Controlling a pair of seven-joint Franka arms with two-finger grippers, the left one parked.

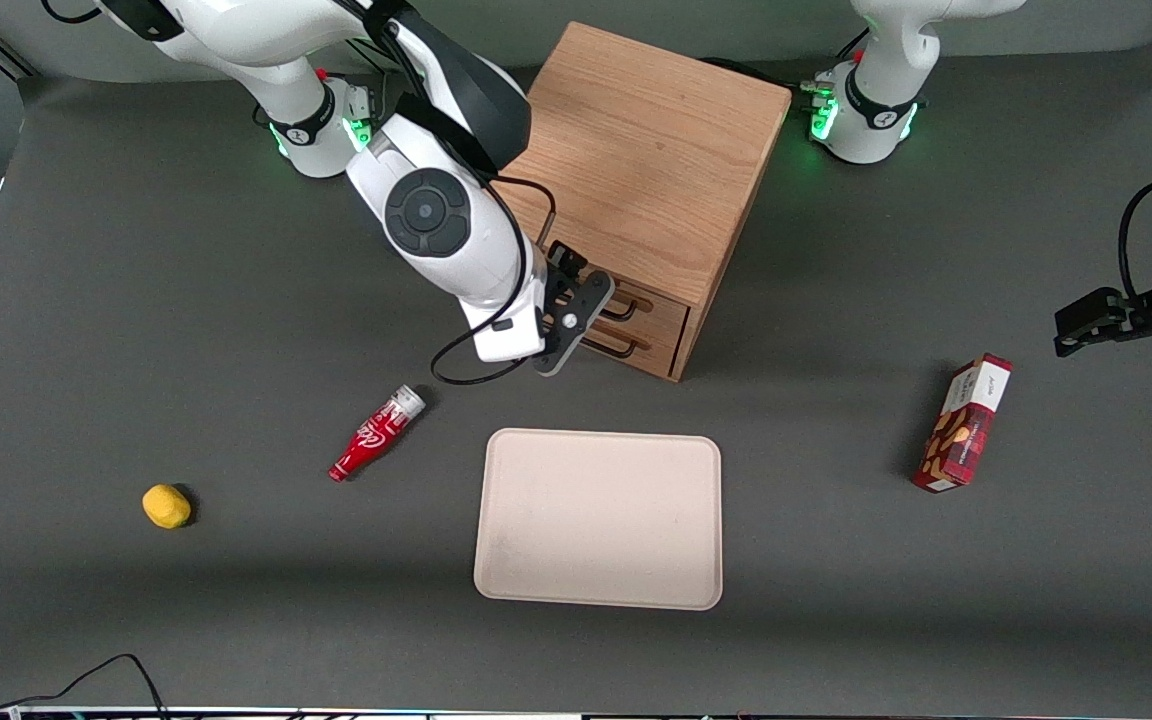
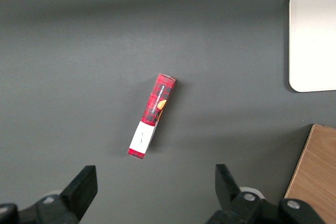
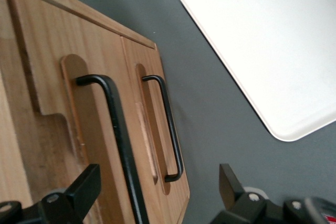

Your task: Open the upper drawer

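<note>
Gripper (image 1: 576, 315) spread, fingers (image 3: 84, 190) straddling upper drawer (image 1: 651, 305) handle (image 3: 118, 129) at cabinet (image 1: 636, 180) front, prob lined up to clamp the bar & pull. Drawer looks shut, flush w/ lower one.

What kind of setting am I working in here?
Likely a robotics lab bench: a grey mat holds staged props, an oak cabinet and a tray. The open hand hovers at the upper drawer's handle.

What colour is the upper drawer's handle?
Black, clearest in the right wrist view: handle, with the open gripper at it.
</note>
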